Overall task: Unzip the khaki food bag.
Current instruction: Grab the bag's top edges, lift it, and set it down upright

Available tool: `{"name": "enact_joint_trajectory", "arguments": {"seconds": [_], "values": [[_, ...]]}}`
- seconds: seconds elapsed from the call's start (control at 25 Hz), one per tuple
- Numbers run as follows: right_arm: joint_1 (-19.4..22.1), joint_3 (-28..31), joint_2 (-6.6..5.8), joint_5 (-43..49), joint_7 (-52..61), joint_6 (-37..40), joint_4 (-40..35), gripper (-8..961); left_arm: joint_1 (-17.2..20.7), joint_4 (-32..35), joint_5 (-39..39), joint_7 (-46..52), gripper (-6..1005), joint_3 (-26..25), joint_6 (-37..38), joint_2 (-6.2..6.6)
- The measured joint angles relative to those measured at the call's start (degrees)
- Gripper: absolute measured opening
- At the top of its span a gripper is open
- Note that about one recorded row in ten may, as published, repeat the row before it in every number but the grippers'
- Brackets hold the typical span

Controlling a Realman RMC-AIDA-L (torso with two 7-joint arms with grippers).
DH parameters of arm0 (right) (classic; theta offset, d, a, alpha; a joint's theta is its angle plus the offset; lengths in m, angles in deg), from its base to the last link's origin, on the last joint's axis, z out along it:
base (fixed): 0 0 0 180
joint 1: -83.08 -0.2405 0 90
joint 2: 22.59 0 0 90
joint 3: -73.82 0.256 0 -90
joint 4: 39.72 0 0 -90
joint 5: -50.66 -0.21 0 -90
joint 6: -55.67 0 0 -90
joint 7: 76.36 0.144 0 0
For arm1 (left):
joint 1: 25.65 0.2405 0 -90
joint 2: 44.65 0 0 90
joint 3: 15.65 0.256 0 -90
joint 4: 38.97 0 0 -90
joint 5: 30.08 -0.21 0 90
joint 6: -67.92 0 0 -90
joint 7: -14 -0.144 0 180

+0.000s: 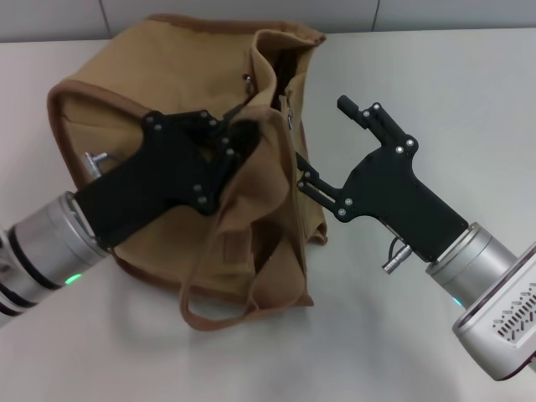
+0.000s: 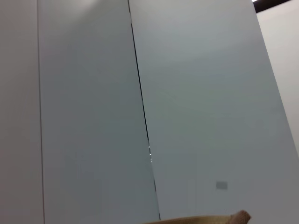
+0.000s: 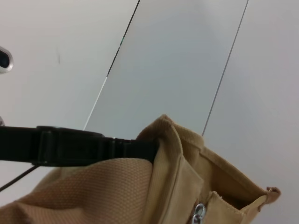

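Item: khaki food bag (image 1: 167,126), lying tipped on the white worktop (image 1: 469,75) toward its far edge, left of the middle. The mouth gapes at the top and one strap handle (image 1: 213,314) loops toward the near edge.

Left gripper (image 1: 239,138): lies over the middle of the bag, fingertips pressed into the folded cloth at the opening. It appears clenched on a pinch of fabric beside the zipper line, though the contact itself is partly hidden.

Right gripper (image 1: 322,155): at the bag's right side, fingers spread and released; the lower finger (image 1: 318,188) sits against the side seam, the upper one stands clear.

Zipper pull (image 3: 199,213): a small metal tab shows in the right wrist view, on the cloth near the opening.

Handling note, by judgement: the left grip should keep the cloth taut so the teeth lie straight. The right fingers should close on the metal tab alone, not the fabric, then draw along the zipper line. Slack cloth would likely let the slider jam.
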Motion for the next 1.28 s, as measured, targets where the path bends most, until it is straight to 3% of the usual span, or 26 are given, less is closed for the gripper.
{"name": "enact_joint_trajectory", "arguments": {"seconds": [0.32,0.76,0.96,1.08,1.28], "values": [[-1.21,0.09,0.0,-0.15,2.76,-2.31,-3.03,788,-1.16,-6.03,0.17,-5.4,50,-1.39,1.08,0.0],[-3.06,-1.13,-0.1,0.54,8.67,-3.63,-6.08,789,-0.96,-7.89,-0.76,-5.84,52,-2.87,3.62,-0.08],[-3.62,-1.66,-0.55,6.09,8.93,-3.66,-6.56,789,-1.07,-11.49,-0.95,-10.56,53,-4.24,1.14,-0.09],[-4.26,-1.13,-0.38,9.85,9.86,-4.95,-9.02,789,-0.77,-16.03,-2.75,-17.44,53,-9.05,-3.46,-0.09],[-4.26,-1.03,-0.17,11.31,10.14,-5.3,-10.9,787,-0.4,-22.07,-18.92,-25.55,54,-27.95,-14.98,-0.08]]}}
